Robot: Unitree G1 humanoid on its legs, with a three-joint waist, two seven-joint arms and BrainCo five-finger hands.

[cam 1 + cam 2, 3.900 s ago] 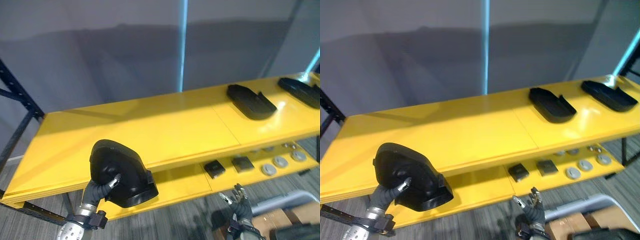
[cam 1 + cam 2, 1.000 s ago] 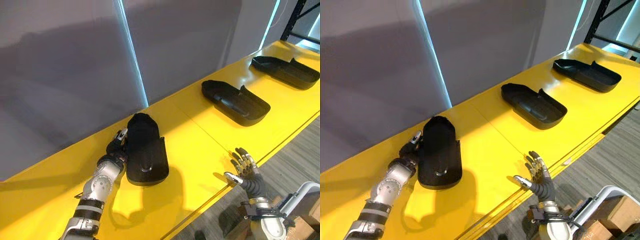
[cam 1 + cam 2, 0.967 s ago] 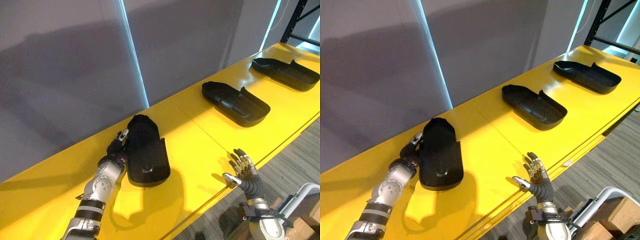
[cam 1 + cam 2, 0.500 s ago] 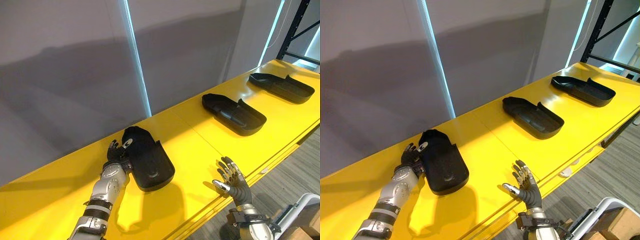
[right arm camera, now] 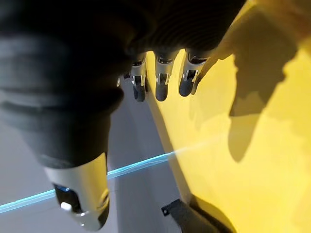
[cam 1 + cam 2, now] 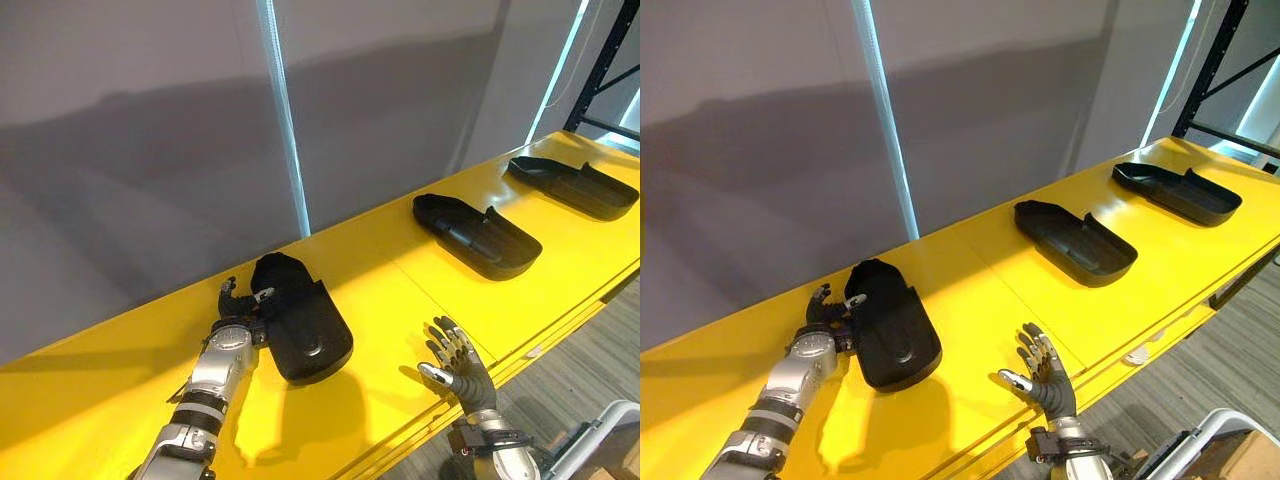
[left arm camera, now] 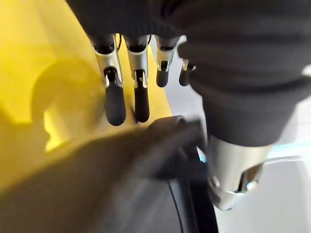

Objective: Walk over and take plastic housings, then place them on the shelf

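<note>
Lying on the shelf, a housing is flanked by the left hand, fingers straight and spread; the right hand is spread open near the shelf front.

Far back, a grey wall with a pale blue vertical strip. Far right, a dark rack upright. Near right, grey floor.
</note>
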